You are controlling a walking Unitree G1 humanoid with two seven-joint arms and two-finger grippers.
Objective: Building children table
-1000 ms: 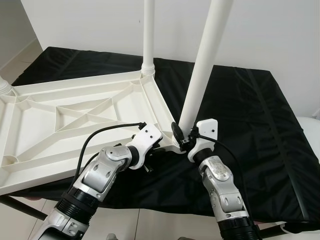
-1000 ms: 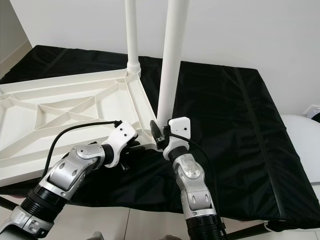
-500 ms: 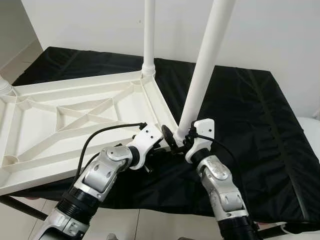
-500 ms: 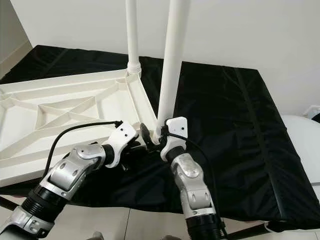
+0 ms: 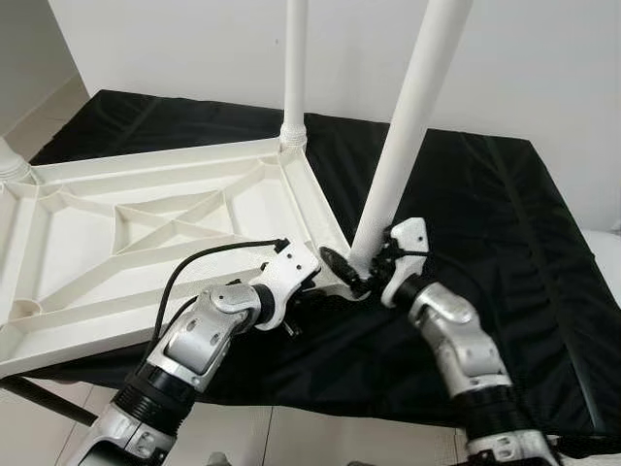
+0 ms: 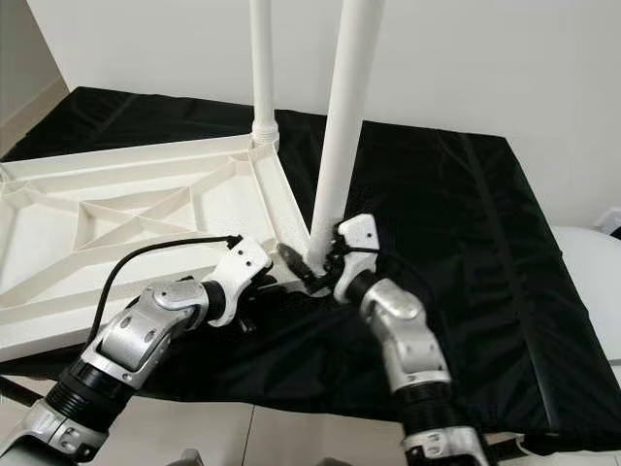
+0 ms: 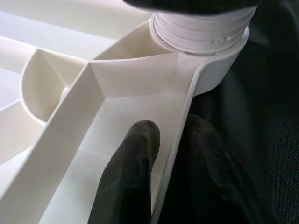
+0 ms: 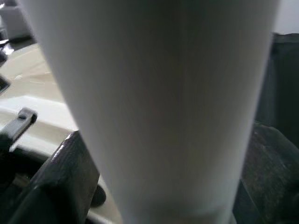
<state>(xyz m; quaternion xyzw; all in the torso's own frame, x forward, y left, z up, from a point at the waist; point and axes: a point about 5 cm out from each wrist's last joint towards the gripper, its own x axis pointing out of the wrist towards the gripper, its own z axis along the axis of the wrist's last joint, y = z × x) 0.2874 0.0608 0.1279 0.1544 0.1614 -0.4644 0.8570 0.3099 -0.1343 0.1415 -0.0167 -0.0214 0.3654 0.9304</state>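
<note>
You've got one upturned white table panel (image 5: 146, 228), three white legs standing in it — far leg (image 5: 294, 68), near leg (image 5: 408, 126), left leg — and one black cloth (image 5: 505, 223).

No readable text anywhere.

The white table top (image 5: 146, 233), its three upright legs (image 5: 412, 126), the black cloth (image 5: 505, 223) and both silver arms carry no letters, numbers, brand marks or signs that can be made out (the wrist views, close on the white plastic rim and leg just by the black fingers (image 7: 128, 182), show only small raised marks on the leg's ringed base, none readable).
</note>
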